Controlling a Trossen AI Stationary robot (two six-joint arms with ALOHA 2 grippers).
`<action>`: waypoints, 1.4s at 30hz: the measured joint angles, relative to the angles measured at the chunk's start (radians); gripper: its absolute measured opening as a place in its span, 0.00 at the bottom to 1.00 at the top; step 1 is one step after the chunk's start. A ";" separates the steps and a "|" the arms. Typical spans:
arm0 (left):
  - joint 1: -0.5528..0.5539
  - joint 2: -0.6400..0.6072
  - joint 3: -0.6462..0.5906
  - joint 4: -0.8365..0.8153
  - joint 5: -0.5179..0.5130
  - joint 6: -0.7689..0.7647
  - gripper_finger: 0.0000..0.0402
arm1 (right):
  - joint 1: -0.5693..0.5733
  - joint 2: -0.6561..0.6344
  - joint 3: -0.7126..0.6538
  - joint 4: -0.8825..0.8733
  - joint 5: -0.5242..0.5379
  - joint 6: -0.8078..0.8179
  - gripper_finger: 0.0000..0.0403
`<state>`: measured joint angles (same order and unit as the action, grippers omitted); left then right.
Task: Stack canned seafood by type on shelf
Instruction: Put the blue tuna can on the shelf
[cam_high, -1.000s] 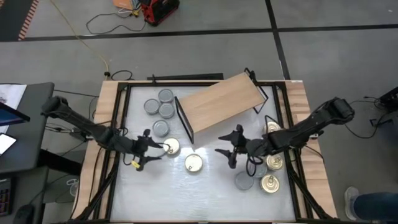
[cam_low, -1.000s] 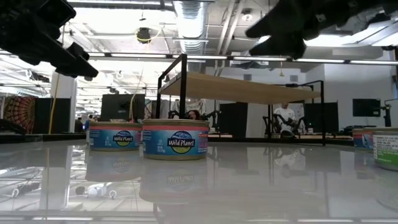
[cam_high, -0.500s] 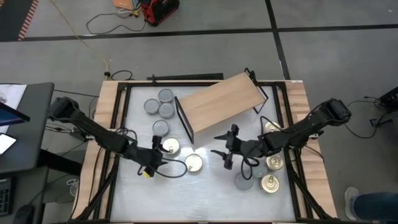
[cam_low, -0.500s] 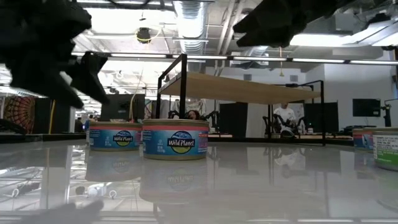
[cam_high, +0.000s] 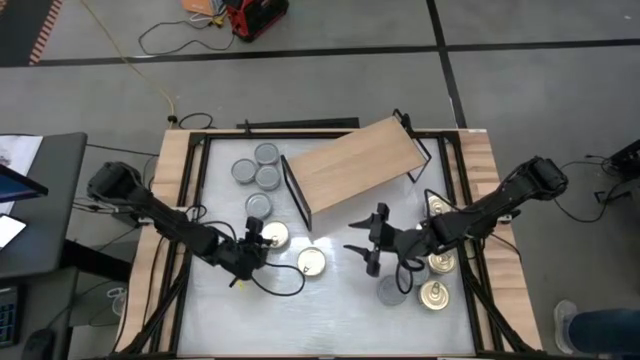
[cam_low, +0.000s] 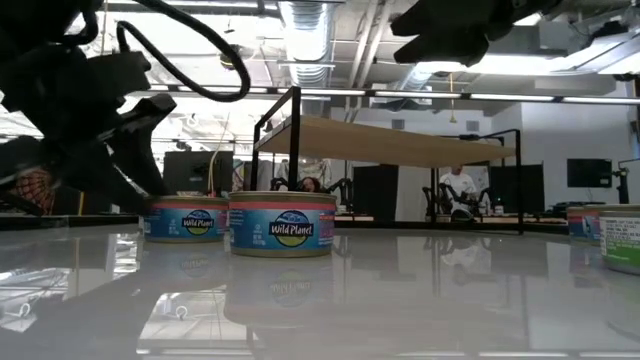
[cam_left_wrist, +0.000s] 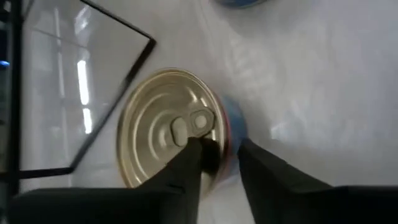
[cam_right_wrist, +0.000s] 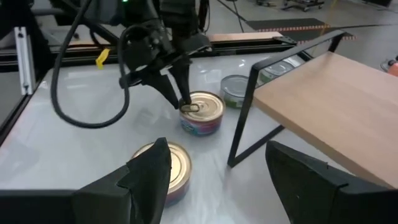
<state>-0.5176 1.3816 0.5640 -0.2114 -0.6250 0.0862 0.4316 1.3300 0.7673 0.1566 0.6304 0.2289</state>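
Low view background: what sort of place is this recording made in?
Probably an open robotics lab or workshop: exposed silver ceiling ducts, strip lights, another dark robot arm rig on a far bench, and a bare grey concrete floor around the white table.

The tan wooden shelf on a thin black frame (cam_high: 357, 170) stood mid-table; 4 grey-topped round tins (cam_high: 257, 176) were clustered left of it, 2 gold-lidded pull-tab tins (cam_high: 311, 262) before it.
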 joint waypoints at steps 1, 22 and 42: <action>-0.009 0.008 0.000 -0.002 -0.007 0.004 0.18 | 0.000 0.000 0.000 0.000 0.000 0.007 0.71; -0.102 0.022 0.009 -0.035 0.049 -0.199 0.00 | 0.000 0.000 0.000 -0.006 0.000 0.043 0.71; 0.014 -0.003 0.433 -0.336 0.287 -0.016 0.56 | 0.006 0.000 -0.004 -0.029 -0.003 0.058 0.71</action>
<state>-0.5041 1.3788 0.9970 -0.5477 -0.3377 0.0705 0.4374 1.3296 0.7631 0.1276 0.6275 0.2865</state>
